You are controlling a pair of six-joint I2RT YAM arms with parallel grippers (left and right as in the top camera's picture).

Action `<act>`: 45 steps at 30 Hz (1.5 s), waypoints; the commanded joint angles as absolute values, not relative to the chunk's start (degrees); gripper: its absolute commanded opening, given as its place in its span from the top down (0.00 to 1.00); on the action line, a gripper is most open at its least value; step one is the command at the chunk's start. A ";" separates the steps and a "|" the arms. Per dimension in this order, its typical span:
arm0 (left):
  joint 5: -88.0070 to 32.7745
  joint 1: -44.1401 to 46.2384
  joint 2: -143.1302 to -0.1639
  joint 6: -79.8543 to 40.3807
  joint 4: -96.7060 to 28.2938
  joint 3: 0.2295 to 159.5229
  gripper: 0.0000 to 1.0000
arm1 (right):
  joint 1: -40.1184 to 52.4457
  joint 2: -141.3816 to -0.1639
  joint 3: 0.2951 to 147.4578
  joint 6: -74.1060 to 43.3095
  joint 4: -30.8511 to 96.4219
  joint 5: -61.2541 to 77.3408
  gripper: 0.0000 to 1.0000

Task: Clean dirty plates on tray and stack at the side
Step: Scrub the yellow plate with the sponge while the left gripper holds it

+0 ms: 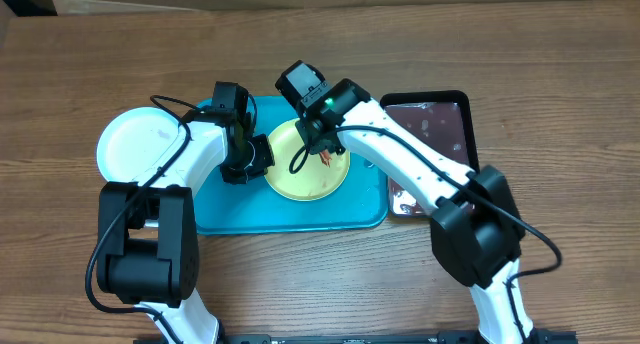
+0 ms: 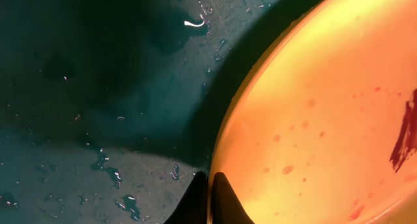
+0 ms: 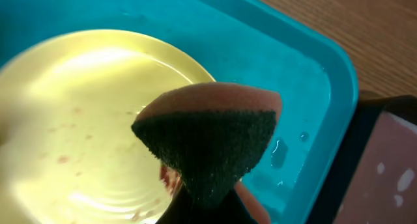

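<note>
A yellow-green plate with reddish-brown specks lies on the turquoise tray. My left gripper is shut on the plate's left rim, its fingertips pinching the edge of the plate. Over the plate's upper right part, my right gripper is shut on a sponge with a dark scouring face and a pink-orange back. In the right wrist view the sponge hangs just above the smeared plate. A white plate sits on the table left of the tray.
A narrow black tray holding reddish liquid stands against the turquoise tray's right edge. Water drops lie on the wet tray floor. Bare wooden table surrounds both trays.
</note>
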State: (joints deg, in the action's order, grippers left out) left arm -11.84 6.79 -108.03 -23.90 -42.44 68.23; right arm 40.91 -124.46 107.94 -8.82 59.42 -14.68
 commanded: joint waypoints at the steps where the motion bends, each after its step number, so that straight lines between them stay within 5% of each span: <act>1: -12.10 7.22 -108.64 -24.47 -42.85 68.01 0.96 | 40.80 -126.52 107.96 -9.45 58.59 -16.84 0.96; 22: -12.10 7.22 -108.64 -24.47 -42.85 68.01 0.96 | 40.77 -134.34 107.94 -13.45 56.55 -16.34 0.96; 45: -12.08 7.20 -108.64 -24.47 -42.63 68.01 0.96 | 40.75 -136.00 106.13 -12.69 61.60 20.40 0.96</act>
